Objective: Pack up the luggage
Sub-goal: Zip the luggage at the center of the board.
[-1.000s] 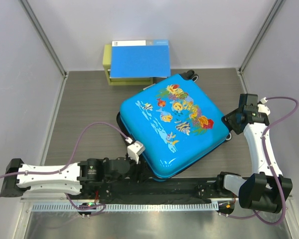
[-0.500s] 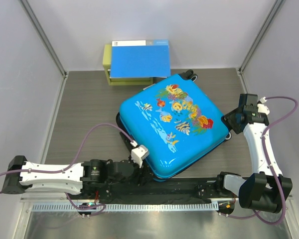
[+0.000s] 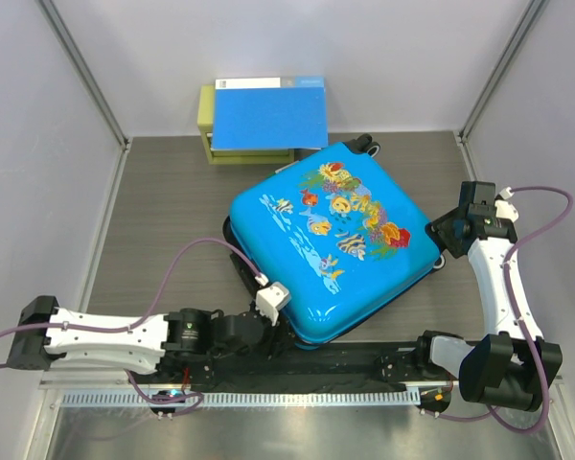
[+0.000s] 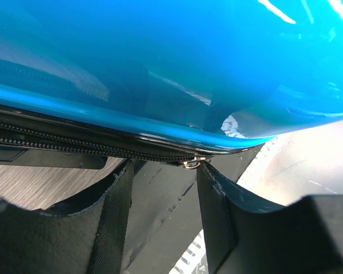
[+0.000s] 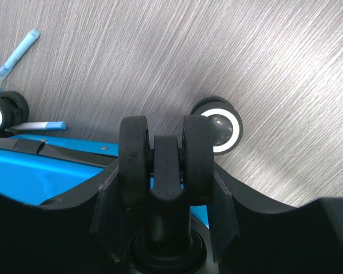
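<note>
The luggage (image 3: 331,240), a bright-blue hard-shell case with a fish print, lies closed and flat in the middle of the table. My left gripper (image 3: 268,328) is at its near-left edge. In the left wrist view its jaws (image 4: 164,171) stand apart just below the black zipper (image 4: 74,142). The metal zipper pull (image 4: 190,164) hangs at the tip of the right finger, with nothing between the fingers. My right gripper (image 3: 441,247) is at the case's right corner, its fingers (image 5: 220,188) pressed on both sides of a black twin wheel (image 5: 134,154).
A yellow-green box (image 3: 208,125) with a flat blue folder (image 3: 268,115) on top stands at the back, just behind the case. Another wheel (image 5: 220,128) with a white rim sits beyond the gripped one. A black rail (image 3: 345,359) runs along the near edge.
My left arm has slid right, further along the case's near-left edge, and its jaws have narrowed a little. The right arm and the luggage have not moved.
</note>
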Controlling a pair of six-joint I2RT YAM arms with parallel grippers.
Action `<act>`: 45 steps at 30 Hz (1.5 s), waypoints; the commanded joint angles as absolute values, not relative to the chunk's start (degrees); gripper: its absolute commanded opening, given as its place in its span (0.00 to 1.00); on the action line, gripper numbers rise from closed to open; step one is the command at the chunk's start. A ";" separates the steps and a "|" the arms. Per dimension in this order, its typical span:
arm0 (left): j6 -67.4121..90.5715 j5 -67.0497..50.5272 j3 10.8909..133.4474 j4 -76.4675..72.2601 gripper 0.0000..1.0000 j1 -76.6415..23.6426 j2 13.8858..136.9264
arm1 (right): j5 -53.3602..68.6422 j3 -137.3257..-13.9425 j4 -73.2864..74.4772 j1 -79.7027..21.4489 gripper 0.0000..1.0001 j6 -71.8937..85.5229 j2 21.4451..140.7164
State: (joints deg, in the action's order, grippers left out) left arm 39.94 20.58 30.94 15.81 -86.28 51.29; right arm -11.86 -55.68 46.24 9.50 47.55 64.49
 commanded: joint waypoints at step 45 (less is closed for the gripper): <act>47.29 22.59 25.57 10.11 0.39 -86.40 41.30 | -7.03 -51.33 53.09 7.30 0.01 42.28 66.80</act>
State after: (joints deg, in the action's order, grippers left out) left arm 49.30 26.87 25.47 13.10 -86.50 39.66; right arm -11.70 -54.46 44.27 9.50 47.94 64.16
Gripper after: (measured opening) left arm 0.292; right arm 0.545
